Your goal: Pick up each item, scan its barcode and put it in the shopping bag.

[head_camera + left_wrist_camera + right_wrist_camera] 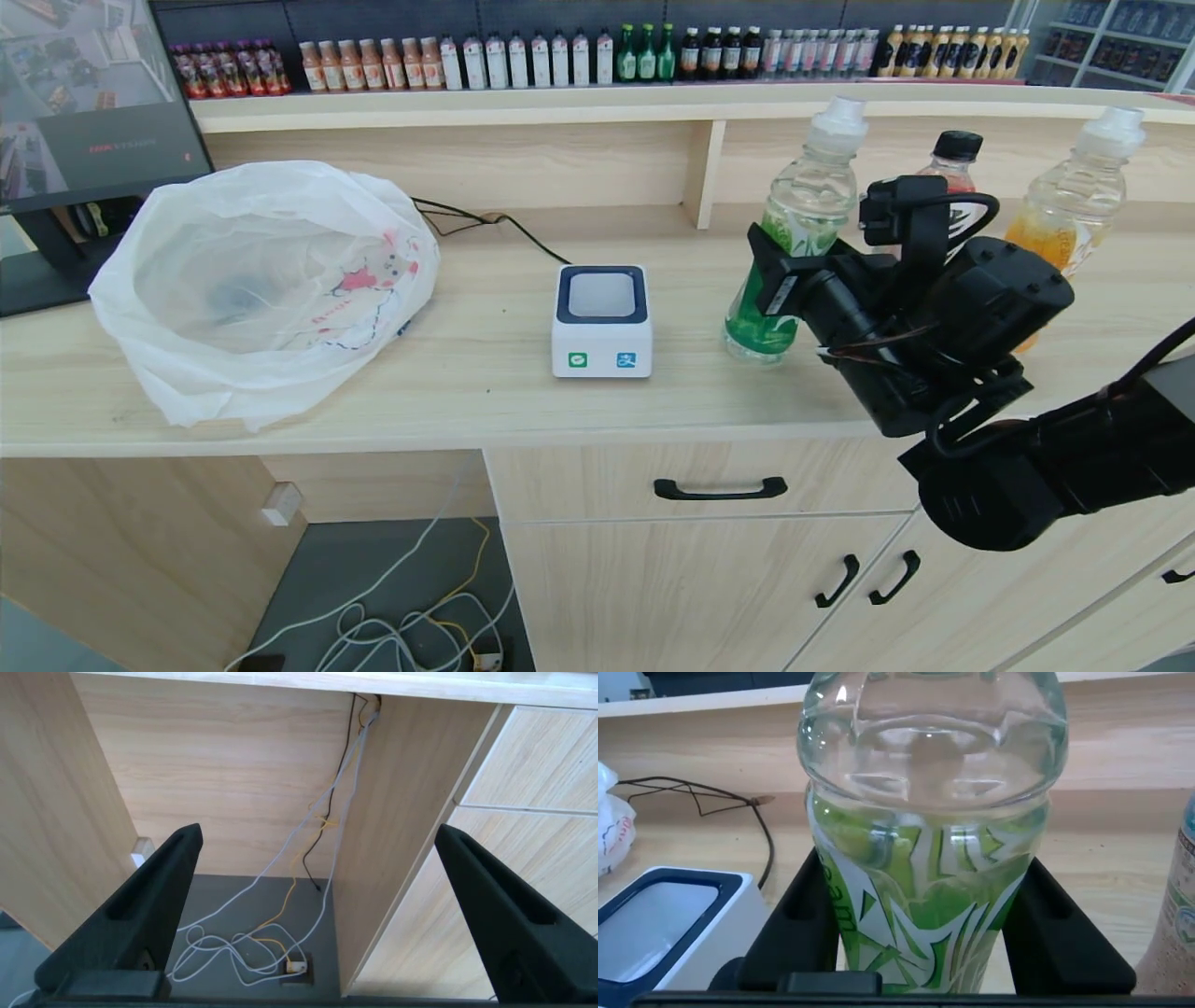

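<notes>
Looked low through the left wrist view: found the left gripper [318,910] with its jaws wide apart and nothing between them. Saw loose cables [229,952] on the floor under the counter.

Looked up top through the head view: saw the white shopping bag [261,280] lying open on the counter [467,392], at 9 o'clock from the scanner [601,320]. At 3 o'clock from the scanner, found the green bottle [794,233] standing on the counter, with the right gripper [780,275] around its middle.

Got the grip up close through the right wrist view: jaws clamped on the green bottle [924,812], one black finger [799,919] pressed on each side of the label.

Farther out at 3 o'clock in the head view, saw a bottle with a black cap [957,149], then an orange bottle [1074,215], both partly hidden behind the arm.
</notes>
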